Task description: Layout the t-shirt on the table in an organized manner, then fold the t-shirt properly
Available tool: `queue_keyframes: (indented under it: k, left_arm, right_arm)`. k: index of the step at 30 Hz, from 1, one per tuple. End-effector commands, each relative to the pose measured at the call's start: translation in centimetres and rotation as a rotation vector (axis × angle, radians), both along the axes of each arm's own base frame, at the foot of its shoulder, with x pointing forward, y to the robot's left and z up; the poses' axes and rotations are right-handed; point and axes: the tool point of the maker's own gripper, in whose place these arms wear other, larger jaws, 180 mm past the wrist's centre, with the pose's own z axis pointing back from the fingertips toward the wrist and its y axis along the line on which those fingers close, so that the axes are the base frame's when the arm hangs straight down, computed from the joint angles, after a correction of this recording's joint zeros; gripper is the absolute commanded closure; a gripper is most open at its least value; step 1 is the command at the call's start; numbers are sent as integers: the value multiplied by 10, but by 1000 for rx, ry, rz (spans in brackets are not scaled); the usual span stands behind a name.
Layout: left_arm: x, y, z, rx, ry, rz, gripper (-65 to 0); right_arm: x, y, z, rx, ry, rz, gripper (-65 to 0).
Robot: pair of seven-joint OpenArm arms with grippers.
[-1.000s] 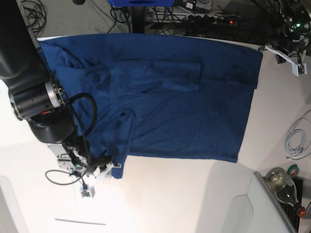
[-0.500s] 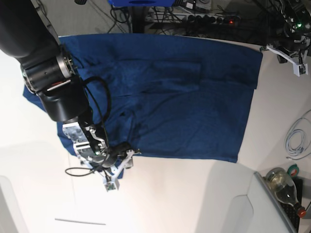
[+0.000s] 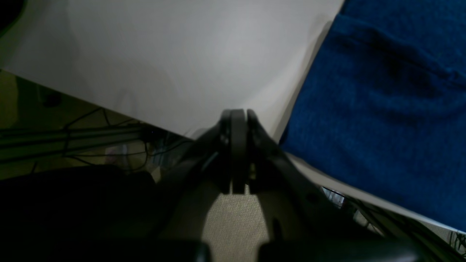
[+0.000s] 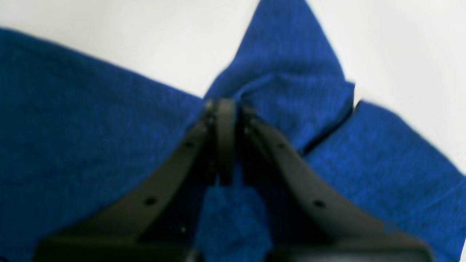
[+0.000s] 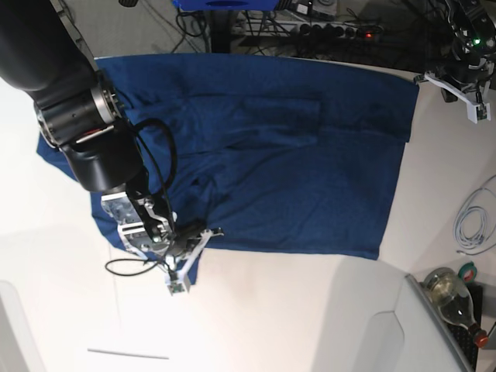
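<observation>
Bulky black arm (image 5: 74, 93), silver joint ring, looping black cable (image 5: 155, 155), white-framed hand (image 5: 190, 244).

Coiled white cable (image 5: 473, 221) at right edge. Glass bottle (image 5: 453, 298) w/ red cap lying in grey bin (image 5: 442, 341), bottom right. Power strip (image 5: 310, 29) & tangled black cables (image 5: 54, 19) on floor up top.

In the base view, the t-shirt (image 5: 287, 155) lies on the table (image 5: 294, 318) and fills the upper middle of the frame, from the far table edge down to well below the centre. The right gripper (image 5: 190, 244) sits at the lower left edge of the cloth, on its corner. The left gripper (image 5: 465, 97) is at the upper right, beside the shirt. At the lower right corner lies a bottle (image 5: 453, 298), with a cable (image 5: 473, 221) above it.
</observation>
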Motion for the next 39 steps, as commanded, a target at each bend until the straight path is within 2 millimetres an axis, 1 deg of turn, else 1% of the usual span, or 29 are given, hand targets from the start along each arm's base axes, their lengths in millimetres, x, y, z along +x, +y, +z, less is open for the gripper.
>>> queue_keyframes:
  k: [1, 2, 3, 5, 6, 7, 8, 10, 12, 13, 15, 16, 18, 20, 24, 28, 32, 37, 39]
  left_arm:
    - [5, 6, 9, 26, -28, -4, 0]
    - [5, 6, 9, 26, -28, -4, 0]
    - [5, 6, 9, 26, -28, -4, 0]
    - [5, 6, 9, 26, -28, -4, 0]
    - [5, 6, 9, 26, -28, -4, 0]
    - [5, 6, 9, 26, -28, -4, 0]
    - [5, 6, 9, 26, -28, -4, 0]
    - [5, 6, 9, 26, -28, -4, 0]
    - [5, 6, 9, 26, -28, -4, 0]
    - [5, 6, 9, 26, -28, -4, 0]
    - [5, 6, 9, 27, -27, -4, 0]
    - [5, 6, 9, 27, -27, -4, 0]
    - [5, 6, 9, 26, -28, -4, 0]
    - [5, 6, 9, 26, -28, -4, 0]
    - [7, 6, 11, 28, -32, -5, 0]
    - [6, 6, 9, 25, -28, -4, 0]
    - [6, 6, 9, 25, -28, -4, 0]
    - [4, 6, 9, 25, -24, -4, 0]
    - [3, 6, 8, 24, -22, -3, 0]
  right_arm:
    - [25, 5, 27, 17, -70, -2, -30]
    - [25, 5, 27, 15, -62, -2, -44]
    - [24, 6, 27, 15, -58, 1, -39]
    - [24, 7, 28, 17, -57, 5, -2]
    - [25, 9, 30, 21, -64, 9, 0]
    - [29, 12, 37, 30, -84, 16, -2]
    - [27, 17, 40, 41, -100, 23, -2]
    - [23, 30, 54, 64, -124, 51, -2]
    - [13, 48, 74, 90, -146, 93, -2]
    - [8, 57, 88, 108, -171, 114, -2]
    - [-4, 71, 110, 138, -206, 143, -2]
    - [-12, 76, 117, 151, -212, 154, -2]
    - [-27, 94, 126, 187, -206, 177, -2]
    - [-40, 105, 125, 212, -186, 186, -2]
    - [-62, 119, 111, 251, -140, 187, -2]
    - [-93, 154, 102, 241, -113, 301, -2]
    - [-115, 186, 105, 248, -142, 402, -2]
    - [-131, 203, 104, 241, -142, 471, -2]
    - [-131, 203, 102, 238, -138, 471, -6]
